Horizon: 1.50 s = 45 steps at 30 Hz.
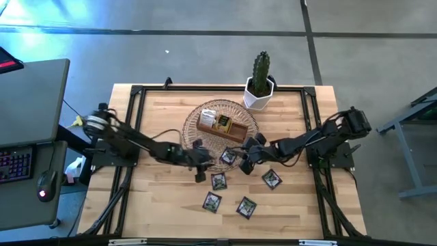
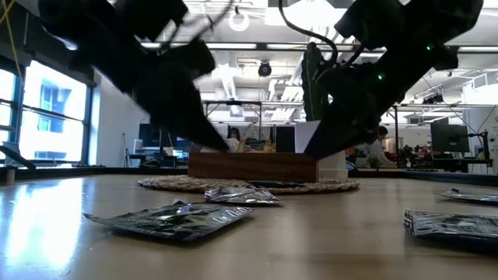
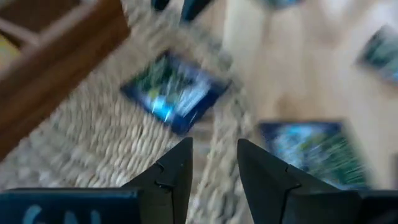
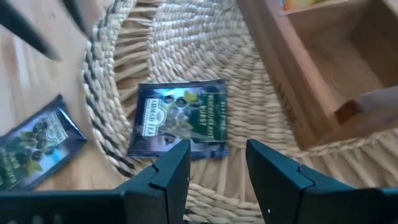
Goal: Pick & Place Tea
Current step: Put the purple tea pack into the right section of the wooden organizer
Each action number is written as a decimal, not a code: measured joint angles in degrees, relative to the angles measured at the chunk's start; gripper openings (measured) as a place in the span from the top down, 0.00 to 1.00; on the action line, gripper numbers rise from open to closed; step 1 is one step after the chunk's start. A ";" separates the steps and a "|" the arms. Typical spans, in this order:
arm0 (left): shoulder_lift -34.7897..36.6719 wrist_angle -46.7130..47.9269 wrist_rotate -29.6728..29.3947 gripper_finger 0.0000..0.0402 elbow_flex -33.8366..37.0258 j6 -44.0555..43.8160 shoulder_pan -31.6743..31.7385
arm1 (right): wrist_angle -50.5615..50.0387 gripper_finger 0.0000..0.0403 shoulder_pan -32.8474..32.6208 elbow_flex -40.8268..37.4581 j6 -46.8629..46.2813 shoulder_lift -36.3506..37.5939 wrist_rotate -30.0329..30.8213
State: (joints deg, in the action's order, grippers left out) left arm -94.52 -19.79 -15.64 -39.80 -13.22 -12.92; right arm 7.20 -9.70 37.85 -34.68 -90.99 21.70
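My right gripper (image 4: 217, 165) hovered open over a dark tea packet (image 4: 179, 118) lying on the wicker mat (image 4: 186, 50) beside the wooden box (image 4: 311, 93). My left gripper (image 3: 214, 165), also open and empty, hung just opposite.

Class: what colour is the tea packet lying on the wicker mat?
Dark blue tea packet, clearest in the right wrist view.
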 joint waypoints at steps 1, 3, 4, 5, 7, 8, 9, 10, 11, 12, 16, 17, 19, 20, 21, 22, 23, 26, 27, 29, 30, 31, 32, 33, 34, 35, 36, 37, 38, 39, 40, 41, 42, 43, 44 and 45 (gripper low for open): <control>-1.60 0.37 -0.34 0.69 -0.54 0.59 0.35 | 1.28 0.62 0.13 -0.54 0.03 -0.39 -0.23; -4.66 -0.42 -0.29 0.69 -2.34 1.48 1.22 | 3.78 0.62 0.31 -1.09 0.46 -1.10 -0.61; -5.66 -0.21 0.32 0.69 -2.88 1.88 1.77 | 4.49 0.62 0.38 -1.26 0.99 -1.78 -0.66; -6.54 0.21 0.84 0.69 -3.39 2.27 2.19 | 4.81 0.62 0.42 -1.29 1.76 -2.35 -0.52; -8.81 0.24 2.04 0.69 -4.80 2.41 3.08 | 5.33 0.62 0.58 -1.27 2.43 -3.54 -0.56; -10.04 0.20 2.27 0.69 -5.59 2.39 3.54 | 5.55 0.62 0.70 -1.27 2.49 -4.28 -0.71; -10.99 0.21 2.60 0.69 -6.33 2.39 3.89 | 5.76 0.62 0.74 -1.27 2.49 -4.76 -0.90; -11.31 0.75 2.82 0.69 -6.75 2.41 4.12 | 5.82 0.62 0.75 -1.27 2.54 -5.31 -0.94; -11.71 0.77 2.93 0.69 -7.50 2.47 4.44 | 5.97 0.62 0.75 -1.27 2.56 -5.89 -0.74; -12.40 0.04 3.38 0.69 -8.53 2.65 4.76 | 6.12 0.62 0.75 -1.27 2.55 -6.31 -0.72; -14.24 1.01 5.15 0.69 -10.67 4.02 5.91 | 6.10 0.62 0.75 -1.27 1.73 -7.40 -0.82; -14.60 0.94 5.25 0.69 -11.21 4.10 6.19 | 6.06 0.62 0.75 -1.27 1.70 -7.38 -0.74; -15.22 0.47 5.33 0.69 -12.18 4.10 6.71 | 6.11 0.62 0.75 -1.23 1.68 -7.38 -0.42; -15.28 1.00 5.37 0.69 -12.24 4.09 6.98 | 6.24 0.62 0.75 -1.23 1.68 -7.38 -0.40; -15.36 1.44 5.92 0.69 -12.35 4.03 7.04 | 6.54 0.62 0.75 -1.23 1.68 -7.38 -0.40; -15.38 1.85 6.19 0.69 -12.55 4.01 7.10 | 6.59 0.62 0.75 -1.19 1.66 -7.36 -0.42; -15.38 2.41 6.13 0.69 -12.71 4.01 7.10 | 6.52 0.62 0.72 -1.18 1.50 -7.35 -0.67; -15.35 3.44 5.88 0.69 -12.75 4.01 6.92 | 6.71 0.62 0.72 -1.18 0.19 -7.19 -2.02; -15.34 3.59 5.86 0.69 -12.75 4.01 6.92 | 7.17 0.62 0.72 -1.18 0.17 -7.15 -2.48; -15.34 3.50 5.85 0.69 -12.75 4.00 6.92 | 7.40 0.62 0.70 -1.16 0.08 -7.14 -2.52; -15.34 3.40 5.88 0.69 -12.75 4.00 6.92 | 7.22 0.62 0.70 -1.16 0.00 -7.14 -2.56; -15.34 3.29 5.91 0.69 -12.75 4.00 6.92 | 7.20 0.63 0.71 -1.16 -0.02 -7.14 -2.70; -15.34 3.26 5.93 0.69 -12.73 3.99 6.92 | 7.20 0.64 0.72 -1.16 -0.02 -7.14 -2.91; -15.34 3.26 5.92 0.69 -12.73 3.99 6.92 | 7.13 0.66 0.74 -1.16 -0.02 -7.14 -3.29; -15.34 3.26 5.93 0.69 -12.73 3.99 6.92 | 6.88 0.69 0.75 -1.16 -0.04 -7.14 -3.79; -15.34 3.26 5.93 0.69 -12.73 3.99 6.92 | 6.50 0.73 0.73 -1.16 -0.04 -7.14 -4.13; -15.34 3.26 5.93 0.69 -12.73 3.99 6.92 | 6.22 0.77 0.71 -1.16 -0.03 -7.14 -4.12; -15.34 3.26 5.93 0.69 -12.73 3.99 6.92 | 5.98 0.81 0.71 -1.16 0.00 -7.10 -4.01; -15.34 3.24 5.93 0.69 -12.71 3.99 6.92 | 5.70 0.85 0.73 -1.16 0.01 -7.07 -3.87; -15.34 3.24 5.93 0.69 -12.71 3.99 6.92 | 5.65 0.89 0.75 -1.16 0.02 -7.07 -3.83; -15.34 3.24 5.95 0.69 -12.70 3.99 6.92 | 5.65 0.94 0.75 -1.16 0.02 -7.07 -3.72; -15.34 3.24 5.97 0.69 -12.69 3.99 6.92 | 5.65 0.97 0.75 -1.16 0.08 -7.07 -3.70; -15.34 3.24 5.97 0.69 -12.69 3.99 6.92 | 5.67 0.98 0.75 -1.16 0.17 -7.07 -3.71; -15.34 3.24 5.97 0.69 -12.69 3.99 6.90 | 5.73 0.98 0.75 -1.16 0.15 -7.07 -3.74; -15.34 3.24 5.99 0.69 -12.69 3.99 6.92 | 5.84 0.97 0.73 -1.16 0.15 -7.07 -3.87; -15.34 3.24 6.06 0.69 -12.69 3.97 6.92 | 5.93 0.97 0.72 -1.16 0.15 -7.07 -4.04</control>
State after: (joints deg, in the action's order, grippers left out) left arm -109.86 -16.56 -9.59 -52.49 -9.26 -6.00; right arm 13.13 -8.98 36.69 -34.52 -98.06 17.67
